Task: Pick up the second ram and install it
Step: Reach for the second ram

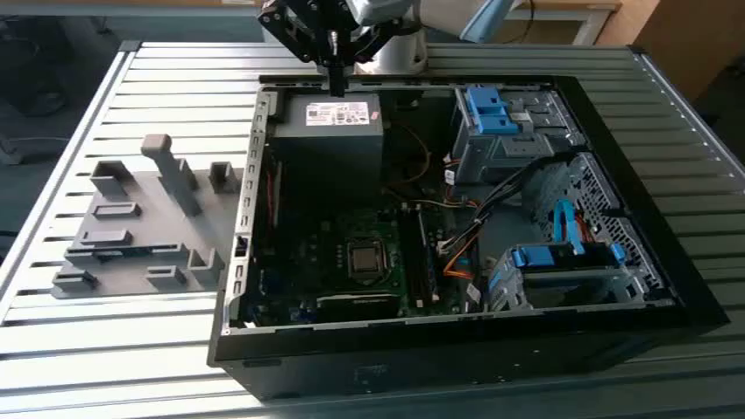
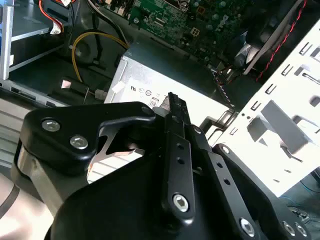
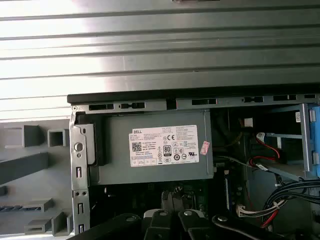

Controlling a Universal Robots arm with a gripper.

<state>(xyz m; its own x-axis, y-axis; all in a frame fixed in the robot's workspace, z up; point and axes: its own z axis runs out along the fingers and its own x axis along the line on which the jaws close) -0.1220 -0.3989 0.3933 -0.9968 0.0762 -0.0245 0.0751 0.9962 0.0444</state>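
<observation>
The ram (image 1: pixel 120 253) lies in a slot of the grey holder (image 1: pixel 174 179) on the counter (image 1: pixel 174 87), at the exterior view's left. Its long axis runs left to right across that view. Well apart from it, the gripper (image 1: pixel 337 85) hangs over the power supply (image 1: pixel 328 122) at the rim of the open computer case (image 1: pixel 686 288). The jaws are clenched together, grasping nothing.

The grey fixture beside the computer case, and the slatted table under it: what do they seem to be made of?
The grey fixture looks like matte plastic, perhaps printed: dull uniform grey, blocky shapes, no shine. The table looks like bare metal, probably aluminium: long ribbed slats with a pale sheen.
</observation>
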